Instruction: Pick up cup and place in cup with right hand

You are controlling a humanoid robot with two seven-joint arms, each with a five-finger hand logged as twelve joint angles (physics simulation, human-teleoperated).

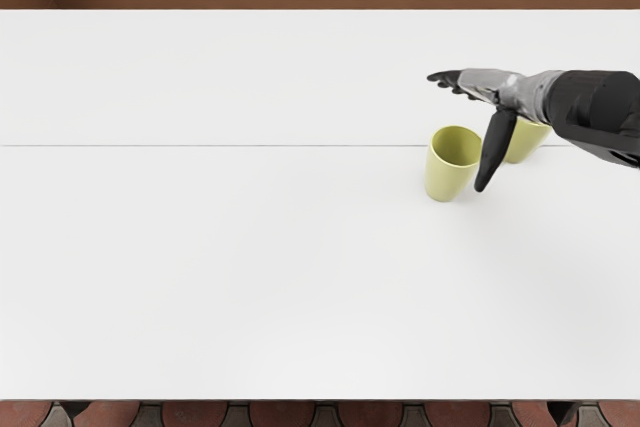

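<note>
The nearer cup (pixel 447 177) stands upright on the table (pixel 250 277), just beside the right hand's dangling thumb; the right hand (pixel 508 89) holds nothing, its fingers (pixel 446 78) stretched out, thumb well apart; the farther cup (pixel 526 141) is partly hidden by the wrist; a careless sideways swing could tip the nearer one, since the thumb hangs so close.

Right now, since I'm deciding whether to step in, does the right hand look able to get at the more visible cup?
Probably yes: the right hand is open close to that cup, with nothing seen between them; the other cup, partly hidden, stands on the arm's side.
</note>
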